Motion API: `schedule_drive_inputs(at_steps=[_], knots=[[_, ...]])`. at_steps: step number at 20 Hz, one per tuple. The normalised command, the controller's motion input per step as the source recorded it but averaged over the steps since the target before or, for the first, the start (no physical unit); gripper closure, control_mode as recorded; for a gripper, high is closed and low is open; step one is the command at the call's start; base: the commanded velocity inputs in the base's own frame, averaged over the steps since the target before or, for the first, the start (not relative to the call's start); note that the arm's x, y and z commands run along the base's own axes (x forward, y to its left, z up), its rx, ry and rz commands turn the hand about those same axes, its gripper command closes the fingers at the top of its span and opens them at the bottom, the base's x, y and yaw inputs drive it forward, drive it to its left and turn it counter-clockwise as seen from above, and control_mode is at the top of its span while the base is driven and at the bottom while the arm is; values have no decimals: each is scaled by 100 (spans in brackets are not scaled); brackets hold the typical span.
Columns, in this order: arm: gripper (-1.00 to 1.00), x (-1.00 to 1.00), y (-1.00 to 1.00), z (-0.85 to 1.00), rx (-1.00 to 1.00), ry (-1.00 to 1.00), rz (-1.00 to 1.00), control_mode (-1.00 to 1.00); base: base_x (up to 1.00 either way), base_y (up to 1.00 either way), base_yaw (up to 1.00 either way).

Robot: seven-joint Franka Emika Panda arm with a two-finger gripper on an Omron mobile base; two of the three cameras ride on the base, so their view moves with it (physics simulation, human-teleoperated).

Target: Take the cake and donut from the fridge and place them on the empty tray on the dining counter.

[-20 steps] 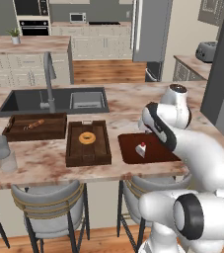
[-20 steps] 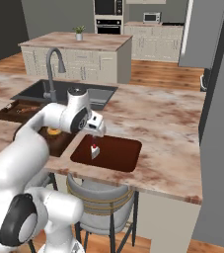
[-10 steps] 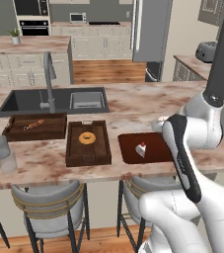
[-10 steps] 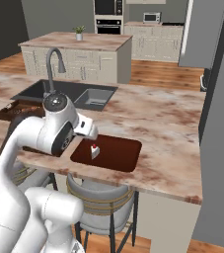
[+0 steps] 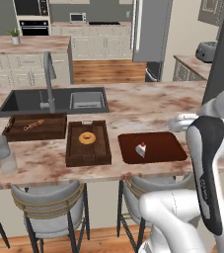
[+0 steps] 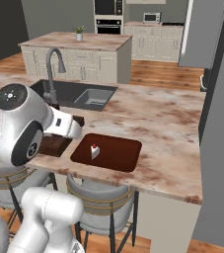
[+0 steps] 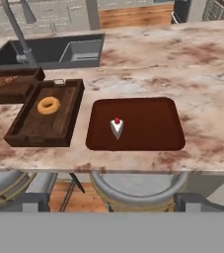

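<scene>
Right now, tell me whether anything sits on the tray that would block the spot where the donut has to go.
Only the cake sits on the tray, near its middle. The tray's surface on both sides of it is bare, so nothing visible blocks a spot for the donut. The pale donut lies apart in a wooden tray to the side.

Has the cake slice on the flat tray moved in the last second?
No. The cake sits at the same spot on the tray, right of the boxy tray.

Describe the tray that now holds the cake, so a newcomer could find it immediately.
On the dining counter, right of the sink, lies the tray near the front edge. It is flat, reddish-brown and low-rimmed, with the cake on it, unlike the deeper wooden boxes beside it.
</scene>
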Motion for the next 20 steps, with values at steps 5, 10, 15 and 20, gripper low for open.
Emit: schedule_drive_inputs(at_steps=[5,10,15,20], knots=[[-100,-100,34,47,-13,-17,0,-100,0,0,0],[-100,-100,28,48,-8,-28,0,-100,0,0,0],[-100,-40,0,38,0,0,0,100,-57,9,1],[-100,0,0,0,0,0,0,100,-37,99,5]])
